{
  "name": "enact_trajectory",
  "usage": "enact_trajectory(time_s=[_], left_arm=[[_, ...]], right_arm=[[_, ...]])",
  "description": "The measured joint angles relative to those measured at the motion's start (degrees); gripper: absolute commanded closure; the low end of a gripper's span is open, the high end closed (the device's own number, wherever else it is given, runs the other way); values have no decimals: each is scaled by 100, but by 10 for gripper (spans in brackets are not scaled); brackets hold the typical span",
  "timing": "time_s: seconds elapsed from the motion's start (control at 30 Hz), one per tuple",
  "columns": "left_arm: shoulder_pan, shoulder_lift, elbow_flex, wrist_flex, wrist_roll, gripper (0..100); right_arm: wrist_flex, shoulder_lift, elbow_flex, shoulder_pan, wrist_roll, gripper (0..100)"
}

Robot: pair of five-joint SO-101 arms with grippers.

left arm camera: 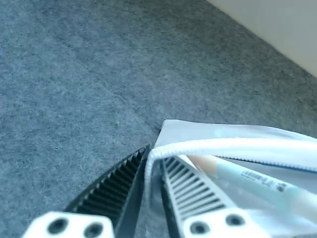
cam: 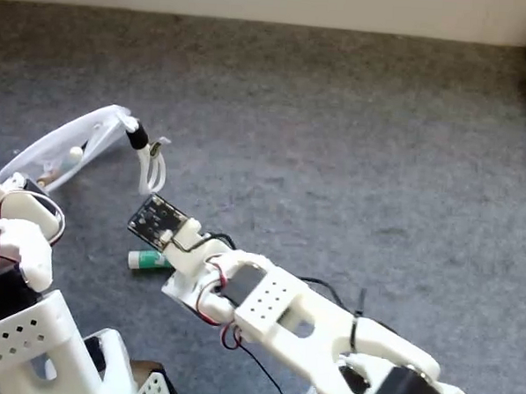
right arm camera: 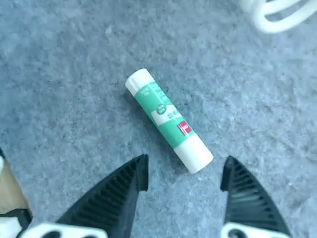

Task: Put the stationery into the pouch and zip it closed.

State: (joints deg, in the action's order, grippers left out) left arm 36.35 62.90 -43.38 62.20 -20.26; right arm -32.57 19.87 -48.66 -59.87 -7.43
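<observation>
On carpet (right arm camera: 59, 74), glue stick (right arm camera: 168, 121) lay flat under wide-open right gripper (right arm camera: 185, 166). Light, stiff, smooth, probably rolls; pinch mid-barrel crosswise. Floppy pouch (left arm camera: 237, 136) rim was clamped in left gripper (left arm camera: 156, 157).

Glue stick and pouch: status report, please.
Left gripper shut on pouch rim. Right gripper open over glue stick, lying on carpet. Nothing blocking the stick.
</observation>
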Motion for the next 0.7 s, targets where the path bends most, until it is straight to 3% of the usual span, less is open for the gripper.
enact_trajectory(time_s=[0.37, 0.7], left_arm=[[-9, 0, 0, 0, 0, 993], [-9, 53, -114, 0, 0, 993]], right_arm=[[9, -1266, 730, 0, -774, 738], [9, -2084, 1152, 18, -870, 739]])
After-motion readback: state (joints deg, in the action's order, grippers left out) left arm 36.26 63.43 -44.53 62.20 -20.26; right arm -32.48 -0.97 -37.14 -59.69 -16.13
